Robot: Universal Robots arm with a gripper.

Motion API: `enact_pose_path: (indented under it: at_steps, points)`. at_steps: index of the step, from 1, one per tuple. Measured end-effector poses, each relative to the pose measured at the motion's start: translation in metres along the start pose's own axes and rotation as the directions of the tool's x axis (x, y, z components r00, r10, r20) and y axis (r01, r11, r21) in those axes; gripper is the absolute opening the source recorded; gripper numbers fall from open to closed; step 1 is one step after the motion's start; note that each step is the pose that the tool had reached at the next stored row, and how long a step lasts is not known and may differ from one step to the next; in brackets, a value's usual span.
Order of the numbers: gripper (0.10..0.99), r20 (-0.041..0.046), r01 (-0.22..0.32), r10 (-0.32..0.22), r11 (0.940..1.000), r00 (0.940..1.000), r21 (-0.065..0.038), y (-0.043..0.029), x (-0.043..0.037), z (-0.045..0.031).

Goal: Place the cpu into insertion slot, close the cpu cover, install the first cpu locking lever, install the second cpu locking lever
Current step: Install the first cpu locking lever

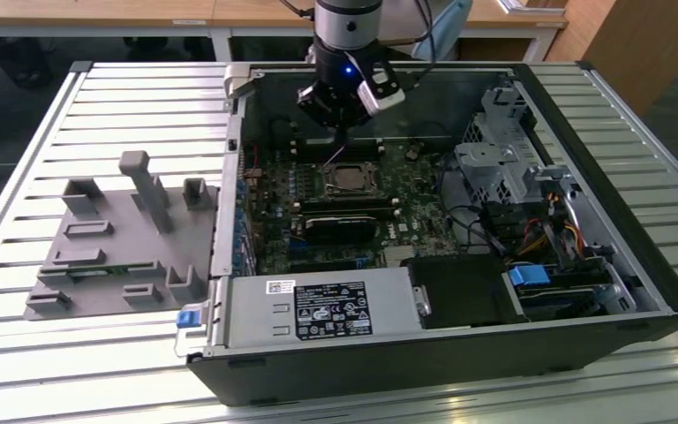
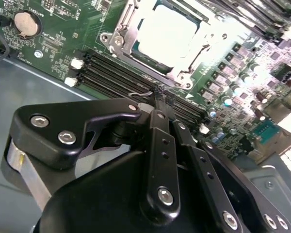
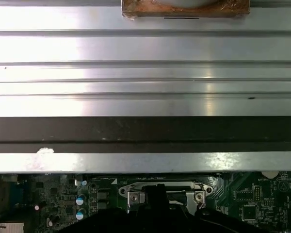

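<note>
- Slatted metal surface [image 1: 33, 371], carrying everything else.
- Open black computer case [image 1: 433, 367], lying on its side in the middle of the surface, insides facing up.
- Grey moulded fixture [image 1: 116, 247] on the surface at the exterior view's left, just beside the case.
- Silver boxy power supply [image 1: 315, 309] inside the case, along its near wall.
- Green motherboard [image 1: 271, 208] flat on the case floor, with black memory sticks [image 1: 342, 221] standing near its middle.
- Black gripper [image 2: 160, 99] reaching down into the case at the board's far part, fingers pressed together, tips at the board between the empty long memory slots [image 2: 111, 73] and the socket frame.
- Insertion slot [image 1: 348, 189] on the motherboard, just beyond the memory sticks and just in front of the gripper.
- Cpu cover [image 2: 119, 36], lying flat and closed as a silvery frame around the chip.
- Cpu [image 2: 167, 34], seated in the slot, pale top showing through the cover's cut-out.
- Thin wire locking lever [image 2: 139, 92], its hooked end right at the gripper tips; whether pinched between them, cannot tell.
- Round coin cell [image 2: 26, 23] on the board, well apart from the socket.
</note>
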State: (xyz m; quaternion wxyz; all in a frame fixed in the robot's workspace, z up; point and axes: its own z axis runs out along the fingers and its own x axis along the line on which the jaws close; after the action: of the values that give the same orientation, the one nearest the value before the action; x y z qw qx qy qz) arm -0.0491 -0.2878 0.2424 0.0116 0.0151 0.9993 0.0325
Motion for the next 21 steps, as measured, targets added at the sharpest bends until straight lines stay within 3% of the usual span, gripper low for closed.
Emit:
enact_pose_path:
  at_steps: [12,21]
  points:
    - [0.106,-0.0001,0.0,0.0,1.0,1.0,0.0,0.0028,-0.0115,0.0043]
    - [0.106,-0.0011,0.0,0.0,1.0,1.0,0.0,0.0029,-0.0176,0.012]
